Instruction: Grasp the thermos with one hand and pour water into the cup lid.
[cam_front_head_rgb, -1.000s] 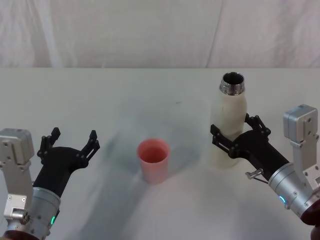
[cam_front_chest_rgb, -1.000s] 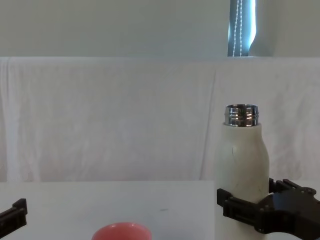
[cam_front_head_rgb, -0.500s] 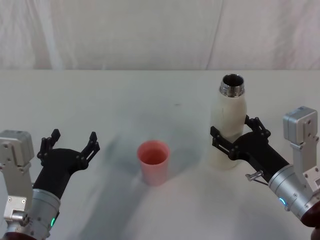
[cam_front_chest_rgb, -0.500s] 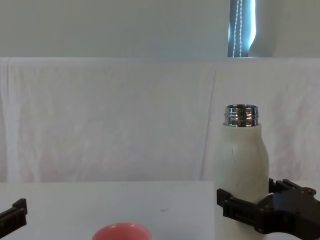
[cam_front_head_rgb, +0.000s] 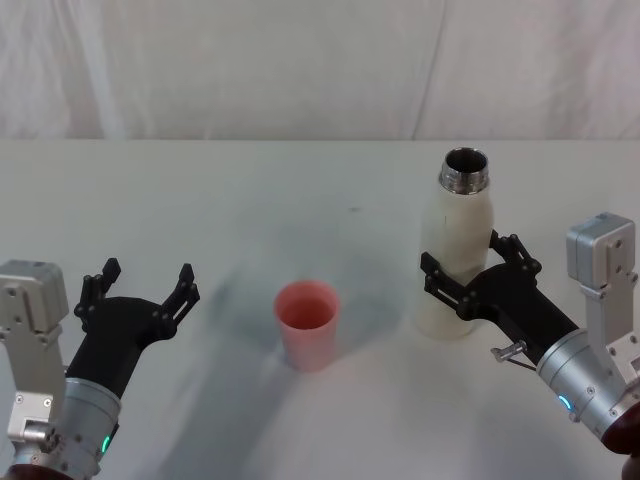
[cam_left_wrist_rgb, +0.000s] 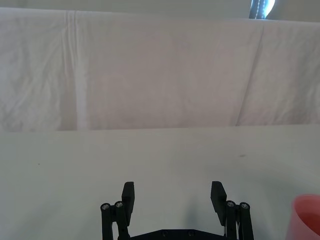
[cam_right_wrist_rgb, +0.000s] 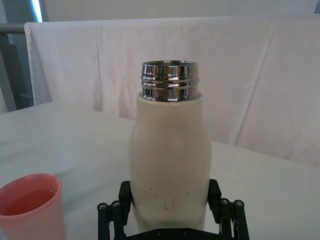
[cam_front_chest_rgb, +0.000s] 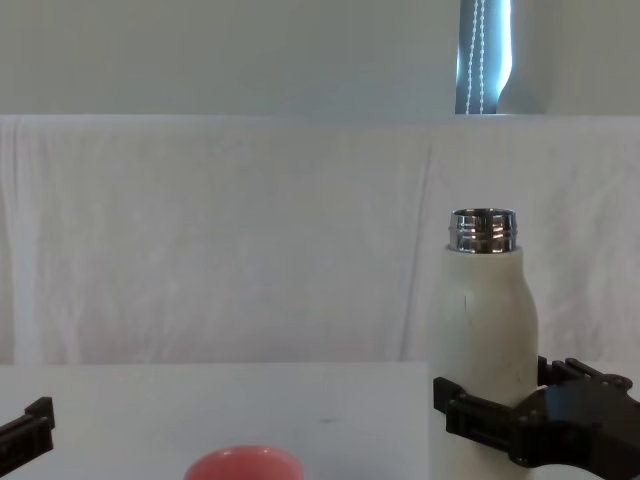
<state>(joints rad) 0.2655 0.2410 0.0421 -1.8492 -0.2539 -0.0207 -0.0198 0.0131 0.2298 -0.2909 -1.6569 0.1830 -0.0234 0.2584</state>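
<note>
The cream-white thermos (cam_front_head_rgb: 458, 245) stands upright on the table at the right, its steel neck (cam_right_wrist_rgb: 169, 80) uncapped. My right gripper (cam_front_head_rgb: 468, 255) reaches in from the near right and is shut on the thermos's lower body; one finger (cam_right_wrist_rgb: 125, 191) presses each side. In the chest view the thermos (cam_front_chest_rgb: 483, 320) rises above the right gripper (cam_front_chest_rgb: 535, 420). The pink cup lid (cam_front_head_rgb: 307, 322) stands upright at the table's middle, to the left of the thermos and apart from it. My left gripper (cam_front_head_rgb: 147, 278) hovers open and holds nothing at the near left, well left of the cup lid (cam_left_wrist_rgb: 306, 216).
The table has a smooth white top, and a white draped backdrop (cam_front_head_rgb: 300, 60) closes off the far edge. Bare tabletop lies between the cup lid and the left gripper and behind both objects.
</note>
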